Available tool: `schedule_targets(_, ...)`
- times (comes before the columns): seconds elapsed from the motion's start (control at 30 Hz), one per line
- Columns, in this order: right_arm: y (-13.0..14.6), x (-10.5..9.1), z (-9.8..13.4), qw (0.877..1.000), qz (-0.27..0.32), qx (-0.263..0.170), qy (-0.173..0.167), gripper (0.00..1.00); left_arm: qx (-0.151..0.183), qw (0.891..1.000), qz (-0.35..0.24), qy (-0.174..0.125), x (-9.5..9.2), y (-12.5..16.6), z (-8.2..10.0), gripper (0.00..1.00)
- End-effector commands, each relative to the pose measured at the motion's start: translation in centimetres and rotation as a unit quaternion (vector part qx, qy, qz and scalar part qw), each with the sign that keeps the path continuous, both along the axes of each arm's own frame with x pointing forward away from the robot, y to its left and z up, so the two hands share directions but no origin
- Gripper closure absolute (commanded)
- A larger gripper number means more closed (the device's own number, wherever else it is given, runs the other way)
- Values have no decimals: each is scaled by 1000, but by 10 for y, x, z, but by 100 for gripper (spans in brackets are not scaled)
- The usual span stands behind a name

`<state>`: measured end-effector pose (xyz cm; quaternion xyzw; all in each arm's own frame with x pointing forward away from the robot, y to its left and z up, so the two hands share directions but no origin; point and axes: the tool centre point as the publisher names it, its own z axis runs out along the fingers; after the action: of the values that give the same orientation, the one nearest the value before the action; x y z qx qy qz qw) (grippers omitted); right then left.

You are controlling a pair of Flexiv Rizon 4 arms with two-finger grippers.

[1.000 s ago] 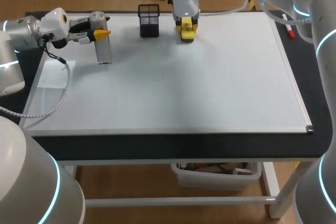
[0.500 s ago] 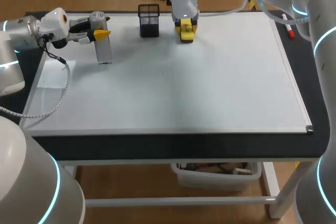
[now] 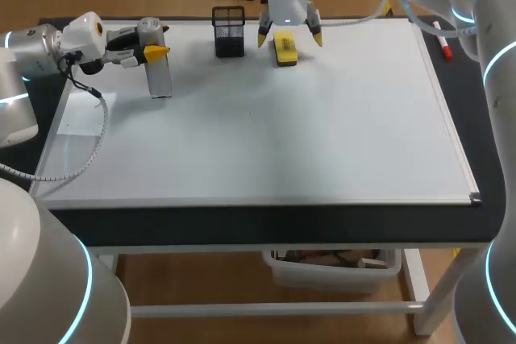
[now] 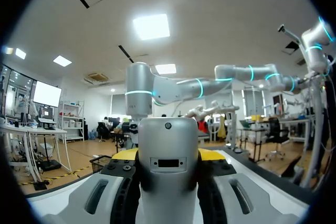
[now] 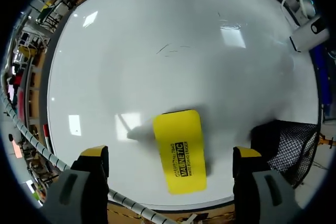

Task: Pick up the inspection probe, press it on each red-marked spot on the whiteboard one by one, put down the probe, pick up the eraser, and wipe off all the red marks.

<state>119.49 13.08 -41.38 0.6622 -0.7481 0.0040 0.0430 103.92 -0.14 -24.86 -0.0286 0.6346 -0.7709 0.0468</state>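
Note:
The yellow eraser (image 3: 284, 47) lies flat on the whiteboard (image 3: 322, 134) near its far edge. My right gripper (image 3: 289, 37) hangs just above it, open, one yellow tip on either side and neither touching. In the right wrist view the eraser (image 5: 179, 150) lies between the spread fingers of the right gripper (image 5: 170, 157). At the far left my left gripper (image 3: 155, 52) is shut on the grey inspection probe (image 3: 160, 78), which stands upright with its lower end at the board. The probe (image 4: 168, 182) fills the left wrist view between the fingers. I see no red marks on the board.
A black mesh holder (image 3: 229, 31) stands just left of the eraser, close to the right gripper's finger (image 5: 286, 145). A red marker (image 3: 444, 44) lies on the dark table strip beyond the board's right edge. Faint thin pen traces (image 5: 170, 50) show mid-board.
My right gripper has opened and let go of the eraser, which now lies on the board; its fingers have spread wide. The left arm and probe have not moved.

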Motion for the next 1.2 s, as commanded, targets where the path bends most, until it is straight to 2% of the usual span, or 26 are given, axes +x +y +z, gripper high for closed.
schedule_targets(0.03, -12, 6, 7, 999, -30, 20, 30, 0, 0, 1000, 0, 0, 0, 0, 1, 100)
schedule_targets(0.17, -24, 8, 14, 995, -80, 54, 33, 0, 0, 1000, 0, 0, 0, 0, 1, 100)
schedule_targets(0.27, -34, 9, 20, 988, -124, 92, 33, 0, 0, 1000, 0, 0, 0, 0, 1, 100)
schedule_targets(0.37, -43, 11, 28, 975, -168, 140, 33, 0, 0, 1000, 0, 0, 0, 0, 1, 100)
schedule_targets(0.53, -58, 12, 42, 952, -224, 205, 26, 0, 0, 1000, 0, 0, 0, 0, 1, 100)
schedule_targets(0.7, -73, 13, 55, 925, -287, 247, 30, 0, 0, 1000, 0, 0, 0, 0, 1, 100)
schedule_targets(0.77, -79, 11, 61, 915, -303, 265, 20, 0, 0, 1000, 0, 0, 0, 0, 1, 100)
schedule_targets(0.97, -98, 6, 81, 885, -354, 302, -1, 0, 0, 1000, 0, 0, 0, 0, 1, 100)
schedule_targets(1.13, -113, 2, 97, 861, -384, 333, 6, 0, 0, 1000, 0, 0, 0, 0, 1, 100)
schedule_targets(1.2, -118, -1, 104, 852, -399, 339, -1, 0, 0, 1000, 0, 0, 0, 0, 1, 100)
